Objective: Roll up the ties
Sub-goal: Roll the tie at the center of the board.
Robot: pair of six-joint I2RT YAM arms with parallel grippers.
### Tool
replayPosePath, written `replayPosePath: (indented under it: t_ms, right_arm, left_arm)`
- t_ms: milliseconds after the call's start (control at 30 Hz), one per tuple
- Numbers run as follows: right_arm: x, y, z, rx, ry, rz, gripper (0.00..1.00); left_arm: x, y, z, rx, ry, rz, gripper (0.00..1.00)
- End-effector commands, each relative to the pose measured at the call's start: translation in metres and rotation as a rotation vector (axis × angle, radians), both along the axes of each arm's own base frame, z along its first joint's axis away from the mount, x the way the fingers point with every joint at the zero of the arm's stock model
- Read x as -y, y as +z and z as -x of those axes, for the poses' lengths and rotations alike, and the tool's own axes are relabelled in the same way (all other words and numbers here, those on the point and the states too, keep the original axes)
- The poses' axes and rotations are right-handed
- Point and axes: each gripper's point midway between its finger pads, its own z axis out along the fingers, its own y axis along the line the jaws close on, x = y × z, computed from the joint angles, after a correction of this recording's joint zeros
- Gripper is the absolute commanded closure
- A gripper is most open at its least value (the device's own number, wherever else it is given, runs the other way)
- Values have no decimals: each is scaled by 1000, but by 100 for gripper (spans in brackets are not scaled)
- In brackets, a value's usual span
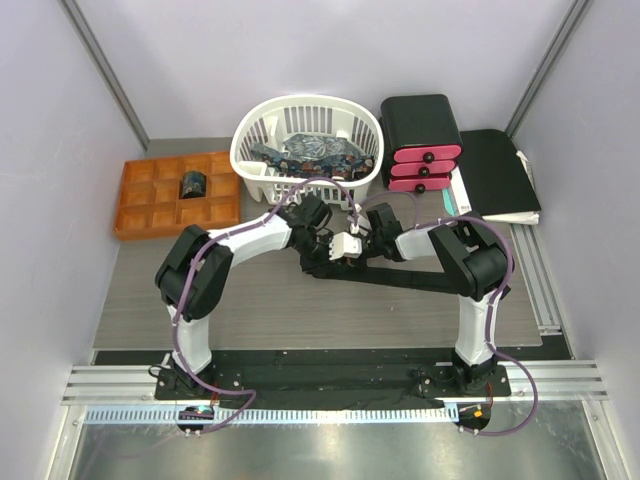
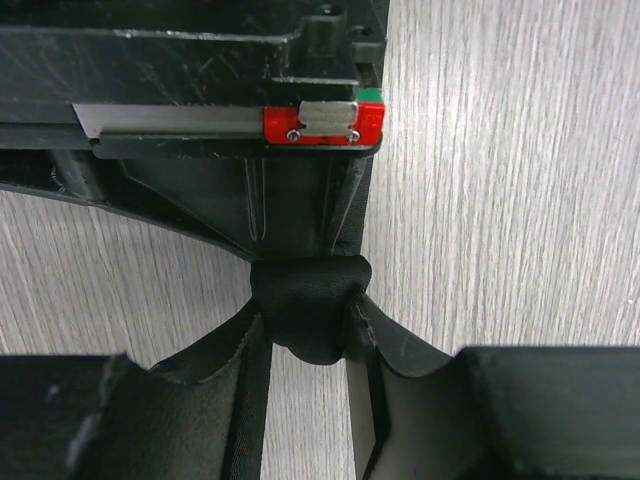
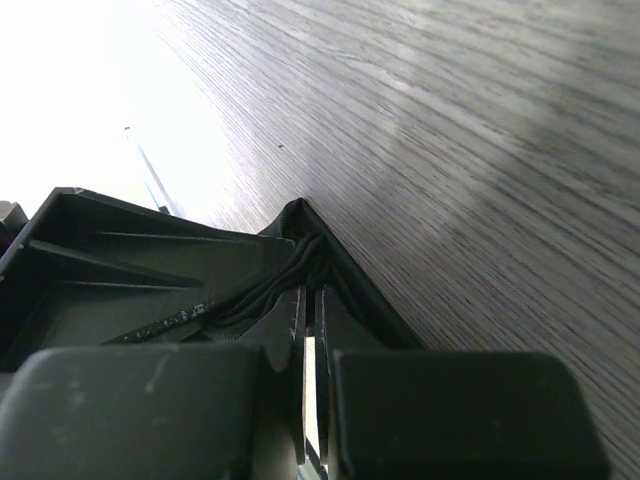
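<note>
I'm seeing my left gripper (image 2: pixel 308 318) pinching the black tie (image 2: pixel 305 290) into a bunched knob, centre frame; my right gripper (image 3: pixel 312 300) is clamping its folded layers tight.

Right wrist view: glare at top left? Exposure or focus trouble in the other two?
Right wrist: yes, the table blows out to white at upper left. Left wrist: evenly lit, but the black tie shows almost no detail. Top external: even light, bright reflection on the metal strip at the bottom.
</note>
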Motion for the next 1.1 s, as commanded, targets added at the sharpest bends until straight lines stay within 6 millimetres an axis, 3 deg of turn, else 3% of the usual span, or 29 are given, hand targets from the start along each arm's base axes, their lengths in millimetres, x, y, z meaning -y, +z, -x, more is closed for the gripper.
replayPosePath:
  t_ms: [0, 100, 167, 300, 533, 767, 1067]
  right_arm:
    - [4, -13, -3, 9, -37, 32, 99]
    - [6, -7, -1, -3, -45, 20, 95]
    - [11, -3, -3, -22, -65, 15, 86]
    - [20, 16, -4, -68, -105, -29, 81]
    - [36, 41, -5, -52, -125, -65, 78]
    - [46, 53, -7, -12, -127, -71, 74]
    - [35, 38, -11, -7, -134, -81, 69]
  left_arm:
    - [8, -16, 14, -45, -23, -41, 68]
    - [9, -22, 15, -51, -25, -76, 68]
    - [5, -31, 20, -76, -25, -126, 69]
    - [6, -36, 15, -97, -25, -180, 69]
    - [4, -46, 18, -128, -23, -256, 70]
    - [3, -50, 20, -137, -21, -301, 70]
    - [1, -51, 25, -159, -7, -326, 69]
